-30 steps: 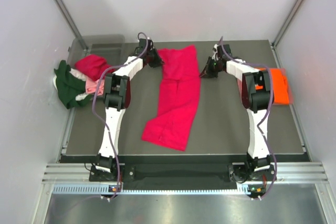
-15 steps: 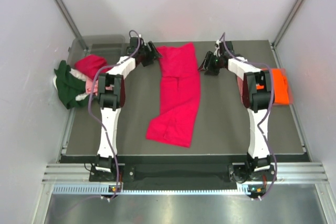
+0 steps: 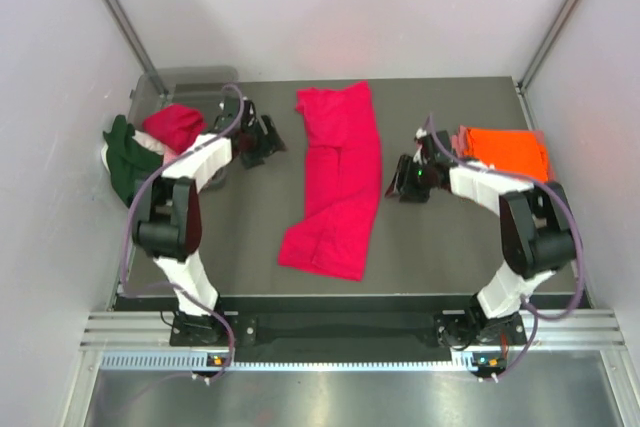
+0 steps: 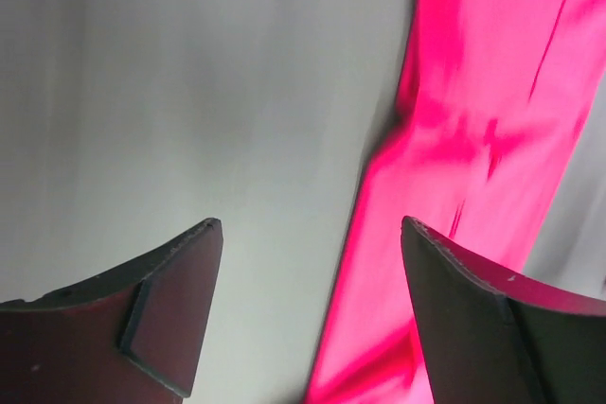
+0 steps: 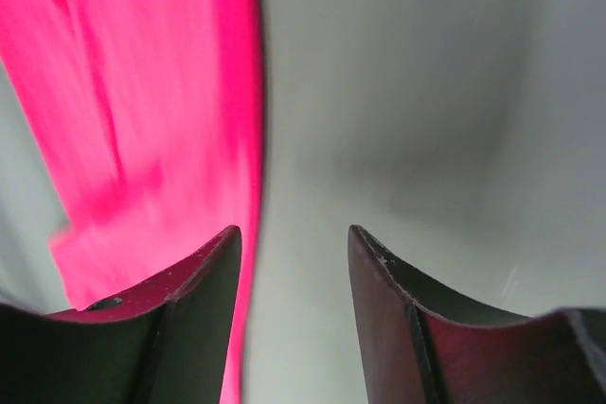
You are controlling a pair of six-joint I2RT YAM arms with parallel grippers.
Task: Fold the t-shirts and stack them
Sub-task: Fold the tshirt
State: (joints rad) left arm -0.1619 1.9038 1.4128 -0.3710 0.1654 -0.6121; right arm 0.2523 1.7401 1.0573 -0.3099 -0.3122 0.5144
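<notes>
A crimson red t-shirt (image 3: 338, 179) lies in a long folded strip down the middle of the table, also seen blurred in the left wrist view (image 4: 483, 130) and the right wrist view (image 5: 142, 92). My left gripper (image 3: 270, 143) hangs open just left of its upper half, holding nothing (image 4: 311, 226). At the shirt's right edge my right gripper (image 3: 404, 179) is open and holds nothing either (image 5: 294, 232). An orange t-shirt (image 3: 510, 151) lies folded at the right. More t-shirts are heaped at the left: red (image 3: 174, 125), dark green (image 3: 122, 159) and pale pink (image 3: 150, 151).
A clear grey plastic bin (image 3: 190, 81) stands at the back left corner behind the heap. The dark table (image 3: 450, 237) is walled by white panels on three sides. Both arm bases sit at the near edge.
Both grippers have opened and let go of the red shirt's far end. They drew back towards the near side, away from the shirt. The shirt's top edge has settled flat.
</notes>
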